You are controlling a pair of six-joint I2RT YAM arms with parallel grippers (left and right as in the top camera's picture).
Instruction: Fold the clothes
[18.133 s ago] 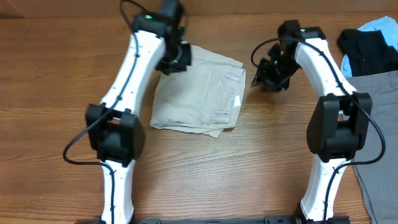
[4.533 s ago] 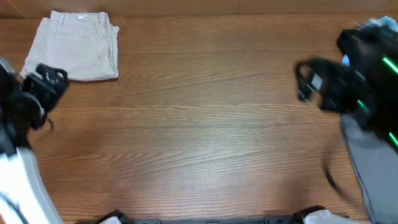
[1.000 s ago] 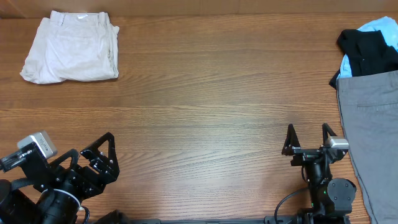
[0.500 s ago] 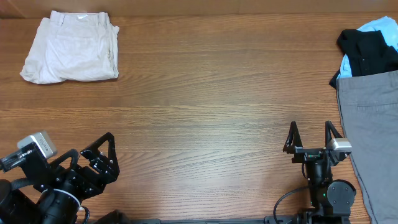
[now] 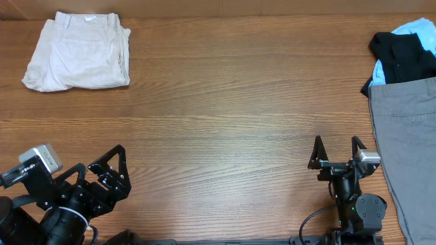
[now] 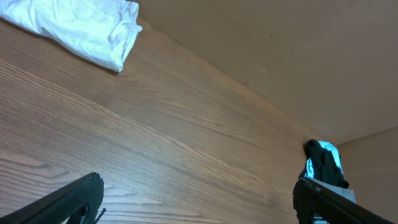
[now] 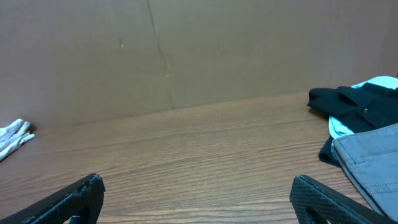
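Ahead of my left end effector, far up the surface and off to its left: the clothes. Pale cream, lying as a flat folded bundle, waistband on the side away from me. Well apart from both end effectors, nothing touching it.

Left end effector: fingers spread wide, nothing between them. From the left wrist view the two finger ends sit at the bottom corners with bare wood between; the clothes show at the upper left, rumpled edge facing me.

Right end effector: also spread wide, holding nothing. It points up the surface. From the right wrist view the clothes are only a small pale scrap at the far left edge, near the back wall, so far forward and across to the left of this end effector.

Just to the right of the right end effector: a grey garment laid flat. Beyond it, ahead and right, a black garment heaped on something light blue. None of these touch the end effector.
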